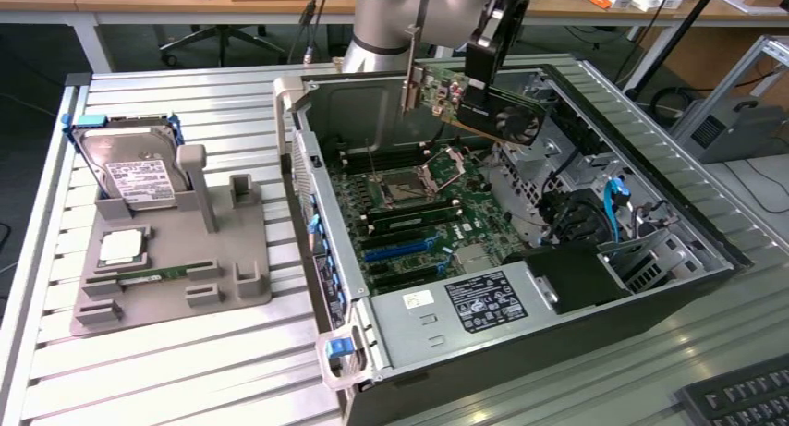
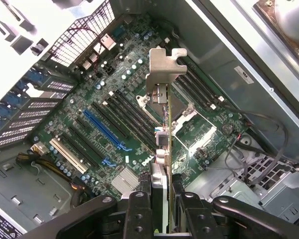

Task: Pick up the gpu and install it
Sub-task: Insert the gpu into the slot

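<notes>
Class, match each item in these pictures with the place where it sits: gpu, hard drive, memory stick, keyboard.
Items:
1. gpu
2. hard drive
3. memory stick
4. keyboard

Places:
A. lying flat in the grey holder
B. held by the gripper above the open case
C. at the exterior view's lower right corner
D. standing on edge in the grey holder

Pairs: 1-B, 2-D, 3-A, 4-C
</notes>
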### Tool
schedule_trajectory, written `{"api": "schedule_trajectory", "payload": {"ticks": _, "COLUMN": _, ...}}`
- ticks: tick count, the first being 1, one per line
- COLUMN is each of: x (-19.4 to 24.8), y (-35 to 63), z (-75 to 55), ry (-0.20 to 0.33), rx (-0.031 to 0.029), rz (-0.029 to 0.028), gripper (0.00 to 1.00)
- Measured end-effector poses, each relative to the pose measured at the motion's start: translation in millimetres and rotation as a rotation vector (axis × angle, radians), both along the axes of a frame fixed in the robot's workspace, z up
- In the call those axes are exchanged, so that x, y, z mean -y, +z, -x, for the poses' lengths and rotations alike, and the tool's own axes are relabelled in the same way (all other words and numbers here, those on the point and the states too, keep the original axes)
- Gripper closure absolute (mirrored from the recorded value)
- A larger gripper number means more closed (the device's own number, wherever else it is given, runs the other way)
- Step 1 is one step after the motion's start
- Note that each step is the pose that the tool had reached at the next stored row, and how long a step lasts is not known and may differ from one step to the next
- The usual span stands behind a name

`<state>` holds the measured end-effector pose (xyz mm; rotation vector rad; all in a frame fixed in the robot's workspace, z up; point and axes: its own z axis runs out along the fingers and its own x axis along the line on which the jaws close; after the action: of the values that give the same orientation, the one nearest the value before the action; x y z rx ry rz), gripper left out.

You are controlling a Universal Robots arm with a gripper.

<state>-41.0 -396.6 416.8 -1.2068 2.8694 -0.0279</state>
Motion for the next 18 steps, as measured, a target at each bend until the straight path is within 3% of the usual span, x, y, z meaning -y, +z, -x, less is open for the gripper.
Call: {"api": "schedule_trajectory", "payload": {"ticks": 18, "x": 0.0, "y": 0.0, "z": 0.0, "ry": 0.031, "rx": 0.0, "rz": 0.0, "gripper": 0.73}}
